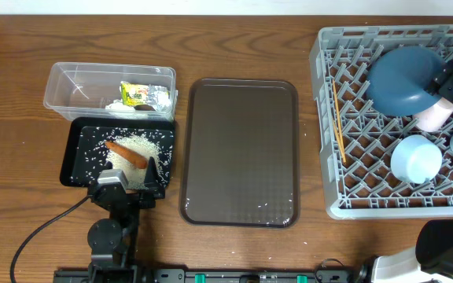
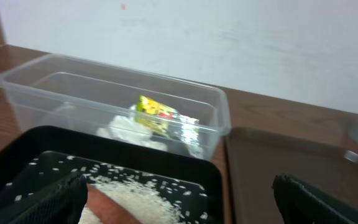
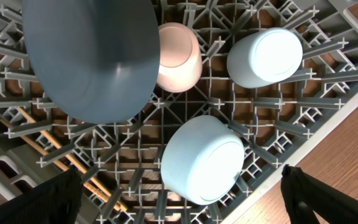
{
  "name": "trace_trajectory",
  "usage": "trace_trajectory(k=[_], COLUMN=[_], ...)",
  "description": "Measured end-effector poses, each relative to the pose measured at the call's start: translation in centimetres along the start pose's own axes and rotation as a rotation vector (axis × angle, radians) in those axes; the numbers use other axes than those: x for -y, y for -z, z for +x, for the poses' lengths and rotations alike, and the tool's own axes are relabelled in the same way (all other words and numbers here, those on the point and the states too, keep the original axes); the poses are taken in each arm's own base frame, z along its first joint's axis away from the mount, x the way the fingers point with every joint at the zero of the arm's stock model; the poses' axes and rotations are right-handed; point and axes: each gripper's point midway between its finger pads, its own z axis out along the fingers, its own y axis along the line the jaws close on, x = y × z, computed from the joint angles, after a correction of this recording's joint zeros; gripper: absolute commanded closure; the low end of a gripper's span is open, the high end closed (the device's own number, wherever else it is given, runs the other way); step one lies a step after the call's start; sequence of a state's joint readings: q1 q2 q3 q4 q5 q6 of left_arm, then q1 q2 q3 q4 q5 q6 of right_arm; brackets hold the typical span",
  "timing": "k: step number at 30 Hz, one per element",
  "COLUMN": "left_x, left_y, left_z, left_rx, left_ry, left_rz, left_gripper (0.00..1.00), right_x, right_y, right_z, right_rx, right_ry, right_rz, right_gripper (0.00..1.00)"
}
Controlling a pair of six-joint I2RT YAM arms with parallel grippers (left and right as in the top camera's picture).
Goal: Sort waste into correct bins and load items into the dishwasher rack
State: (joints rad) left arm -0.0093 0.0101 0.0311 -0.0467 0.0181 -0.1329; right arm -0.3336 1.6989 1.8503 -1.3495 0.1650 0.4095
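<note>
**benchrat:** where's your left claw parked, and is it holding anything?

**me:** left claw (image 1: 130,174) hangs over the near edge of the black tray (image 1: 73,149), jaws wide apart, nothing between them. Just beyond the fingertips is the carrot stick (image 1: 126,153), lying on the rice (image 1: 140,141) inside that tray. Its long axis runs on a slant across my approach, far end off to my left and near end to my right. I reckon I'd need a wrist twist to straddle it the narrow way

**benchrat:** could the right one do it instead?

**me:** nah. The right claw (image 3: 185,198) is spread open and empty too, but it's hovering above the dishwasher rack (image 1: 318,118), well apart from the stick, with the brown serving tray (image 1: 242,149) in between. Left arm is way nearer. The wrapper (image 1: 136,94) and tissue (image 2: 126,127) sit in the clear tub (image 1: 61,82), which is just behind the black tray
</note>
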Motion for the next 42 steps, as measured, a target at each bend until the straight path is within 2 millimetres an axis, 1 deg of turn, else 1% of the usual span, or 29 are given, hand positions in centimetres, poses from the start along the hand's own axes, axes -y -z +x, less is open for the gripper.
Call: trace_trajectory(k=[9,42], left_x=[-0.78,-0.85], left_y=[0.02,0.02], left_z=[-0.23,-0.26], left_rx=[0.012,0.014], left_ry=[0.000,0.000], left_rz=[-0.046,-0.050], left_gripper=[0.02,0.02], right_x=[-0.01,-0.01], right_y=[-0.01,0.00], right_z=[0.00,0.00], right_rx=[0.000,0.000], right_ry=[0.000,0.000], right_rz=[0.000,0.000], right_gripper=[0.01,0.01])
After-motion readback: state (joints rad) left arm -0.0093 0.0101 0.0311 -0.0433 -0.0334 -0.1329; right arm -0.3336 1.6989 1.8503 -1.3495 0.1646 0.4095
